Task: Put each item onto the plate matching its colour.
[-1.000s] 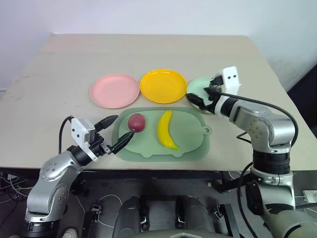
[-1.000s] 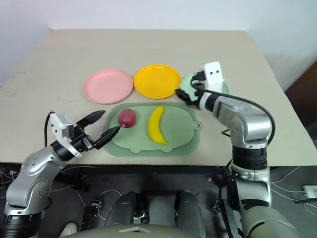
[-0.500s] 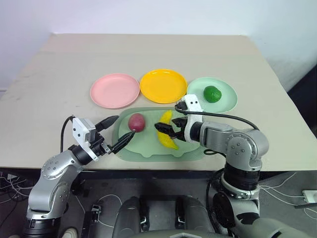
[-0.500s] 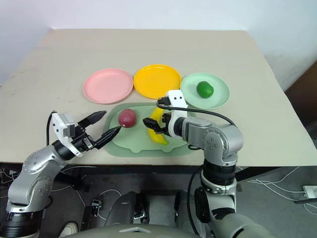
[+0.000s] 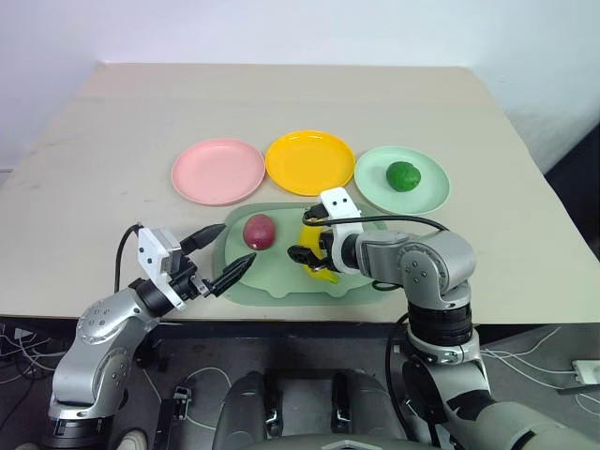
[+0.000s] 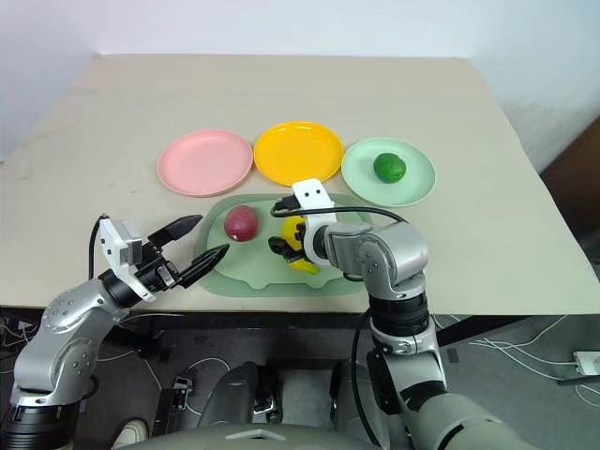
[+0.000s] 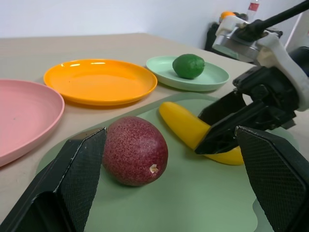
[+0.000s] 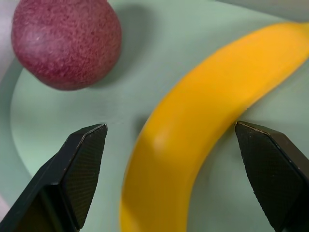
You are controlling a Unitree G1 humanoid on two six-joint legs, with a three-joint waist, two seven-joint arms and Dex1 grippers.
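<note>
The right gripper [image 5: 307, 251] is spread wide over the yellow banana [image 8: 193, 130] on the tray mat [image 5: 281, 277] — the red-purple fruit [image 5: 259, 231] lies just beside it. The left gripper [image 5: 217, 257] is held open nearby — the green fruit [image 5: 403, 175] sits on the mint plate [image 5: 427, 197].

Two head cameras looked forward and down over the counter [image 5: 112, 122] from slightly offset spots, left wrist camera faced low across the tray mat [image 7: 193, 203], right wrist camera hung close above it, both sharing the banana [image 8: 193, 125] and purple fruit [image 7: 135, 151]
</note>
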